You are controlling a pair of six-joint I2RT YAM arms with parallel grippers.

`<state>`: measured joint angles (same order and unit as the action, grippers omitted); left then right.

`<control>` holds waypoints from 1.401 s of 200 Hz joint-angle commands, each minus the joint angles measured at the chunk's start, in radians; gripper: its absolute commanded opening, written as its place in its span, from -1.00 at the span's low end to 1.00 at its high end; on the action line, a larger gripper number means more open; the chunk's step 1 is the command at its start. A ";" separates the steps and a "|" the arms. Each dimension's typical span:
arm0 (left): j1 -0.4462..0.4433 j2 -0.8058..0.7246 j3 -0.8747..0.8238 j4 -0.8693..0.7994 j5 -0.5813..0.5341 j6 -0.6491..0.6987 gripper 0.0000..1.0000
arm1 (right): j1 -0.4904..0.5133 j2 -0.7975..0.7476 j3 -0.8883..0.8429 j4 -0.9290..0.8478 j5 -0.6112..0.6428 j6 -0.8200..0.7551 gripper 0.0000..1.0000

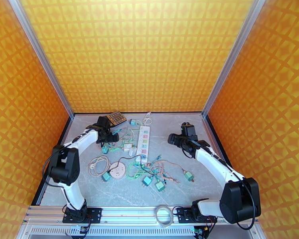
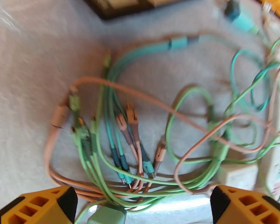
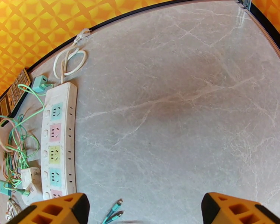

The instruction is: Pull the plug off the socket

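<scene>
The socket is a white power strip (image 1: pixel 143 139) with coloured outlets, lying lengthwise mid-table. A blue panel (image 1: pixel 141 158) sits in its near end. My right gripper (image 1: pixel 173 140) hovers to the right of the strip. In the right wrist view it (image 3: pixel 143 210) is open over bare marble, with the strip (image 3: pixel 59 139) at the left and the strip's near end hidden behind one finger. My left gripper (image 1: pixel 108 139) is left of the strip, wide open (image 2: pixel 142 206) above a tangle of green, teal and pink cables (image 2: pixel 140 146).
A loose teal plug (image 2: pixel 107 215) lies just under the left gripper, with a white adapter (image 2: pixel 239 175) beside the strip. A calculator (image 1: pixel 116 117) sits at the back. Near the front lie a round white socket (image 1: pixel 117 171), a white cord coil (image 1: pixel 98 164) and several teal plugs (image 1: pixel 160 185).
</scene>
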<state>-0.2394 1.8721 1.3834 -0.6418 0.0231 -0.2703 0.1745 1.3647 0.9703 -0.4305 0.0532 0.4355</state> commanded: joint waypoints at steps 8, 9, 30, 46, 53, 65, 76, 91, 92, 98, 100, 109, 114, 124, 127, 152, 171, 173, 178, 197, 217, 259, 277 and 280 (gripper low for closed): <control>-0.035 -0.067 -0.045 -0.013 0.044 0.054 0.98 | -0.001 -0.017 -0.019 -0.003 0.007 -0.003 0.67; -0.035 -0.072 -0.047 -0.012 0.046 0.054 0.98 | -0.001 -0.018 -0.020 -0.002 0.008 -0.004 0.67; -0.035 -0.147 -0.090 -0.004 0.094 0.058 0.98 | -0.001 -0.011 -0.018 0.007 0.010 -0.004 0.67; -0.038 -0.196 -0.097 -0.017 0.136 0.070 0.98 | -0.001 0.001 -0.009 0.007 0.001 -0.003 0.68; -0.036 -0.216 -0.098 -0.021 0.156 0.075 0.98 | -0.001 0.007 -0.005 0.007 -0.002 -0.001 0.68; -0.035 -0.236 -0.093 -0.027 0.208 0.091 0.98 | -0.001 0.014 0.001 0.009 -0.012 0.004 0.68; -0.036 -0.239 -0.078 -0.044 0.229 0.093 0.98 | -0.001 0.019 0.003 0.014 -0.018 0.010 0.68; -0.037 -0.231 -0.055 -0.062 0.235 0.097 0.98 | -0.002 0.023 0.006 0.018 -0.027 0.012 0.68; -0.036 -0.230 -0.053 -0.062 0.235 0.096 0.98 | -0.001 0.023 0.006 0.018 -0.028 0.012 0.68; -0.035 -0.229 -0.049 -0.060 0.239 0.095 0.98 | -0.001 0.023 0.008 0.018 -0.031 0.013 0.68; -0.036 -0.229 -0.048 -0.058 0.244 0.096 0.98 | -0.001 0.023 0.008 0.019 -0.032 0.013 0.67; -0.036 -0.227 -0.043 -0.052 0.256 0.097 0.98 | -0.001 0.023 0.008 0.018 -0.033 0.014 0.67; -0.036 -0.222 -0.037 -0.054 0.256 0.096 0.98 | -0.001 0.021 0.008 0.015 -0.034 0.012 0.68; -0.036 -0.205 -0.022 -0.068 0.256 0.105 0.98 | -0.001 0.018 0.007 0.016 -0.035 0.012 0.67; -0.036 -0.199 -0.015 -0.075 0.259 0.109 0.98 | -0.001 0.016 0.006 0.014 -0.035 0.011 0.67; -0.029 -0.186 -0.003 -0.073 0.250 0.093 0.98 | -0.002 -0.001 -0.003 0.006 -0.019 0.005 0.67; -0.014 -0.238 -0.037 -0.014 0.195 0.049 0.98 | -0.001 -0.018 -0.016 0.003 0.009 -0.008 0.68; -0.013 -0.245 -0.042 -0.008 0.184 0.044 0.98 | -0.001 -0.021 -0.017 0.005 0.014 -0.009 0.68; -0.007 -0.265 -0.053 0.006 0.159 0.029 0.98 | -0.001 -0.025 -0.024 0.007 0.027 -0.011 0.69; 0.024 -0.363 -0.117 0.076 0.040 -0.019 0.98 | -0.002 -0.048 -0.056 0.038 0.080 -0.027 0.72; 0.075 -0.497 -0.223 0.159 -0.102 -0.055 0.98 | -0.001 -0.063 -0.089 0.074 0.172 -0.056 0.77; 0.165 -0.739 -0.563 0.496 -0.281 0.046 0.98 | -0.002 -0.137 -0.257 0.341 0.383 -0.194 0.97; 0.188 -0.795 -0.701 0.630 -0.317 0.087 0.98 | -0.001 -0.156 -0.357 0.516 0.476 -0.239 0.97; 0.191 -0.797 -0.721 0.643 -0.323 0.089 0.98 | -0.001 -0.157 -0.371 0.546 0.487 -0.245 0.97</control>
<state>-0.0692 1.1011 0.8032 -0.2272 -0.1833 -0.2543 0.1745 1.2411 0.6952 -0.1566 0.3565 0.2871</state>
